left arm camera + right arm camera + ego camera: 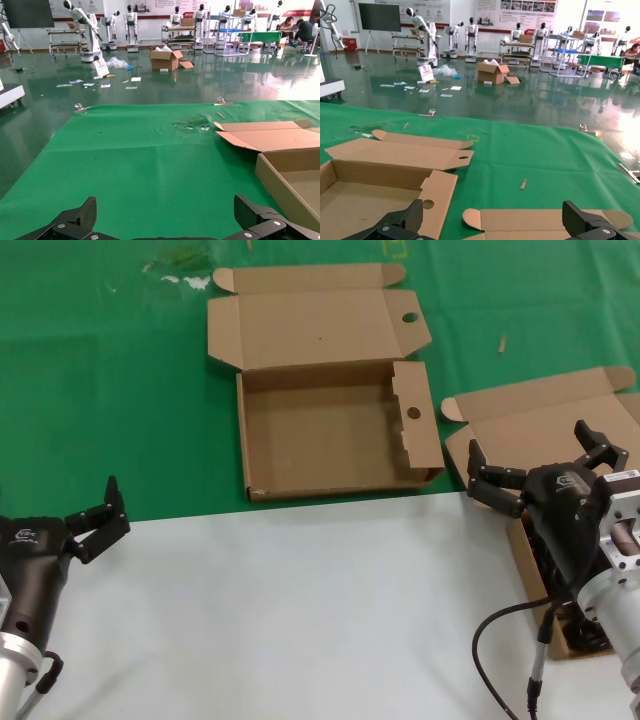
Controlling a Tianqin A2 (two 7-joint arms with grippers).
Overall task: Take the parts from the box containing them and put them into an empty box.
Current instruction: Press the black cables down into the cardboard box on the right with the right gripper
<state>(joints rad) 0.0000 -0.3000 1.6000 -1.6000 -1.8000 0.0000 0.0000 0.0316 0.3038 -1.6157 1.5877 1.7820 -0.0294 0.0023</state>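
Right pincer (540,465) spread above parts box (545,430)

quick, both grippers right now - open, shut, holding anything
Left gripper: fingers open, holding nothing, over the white sheet.
Right gripper: fingers open, holding nothing, above the box of cables.

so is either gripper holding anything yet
Nothing is held. The right gripper hangs open over the box of cables; the left gripper is open and empty.
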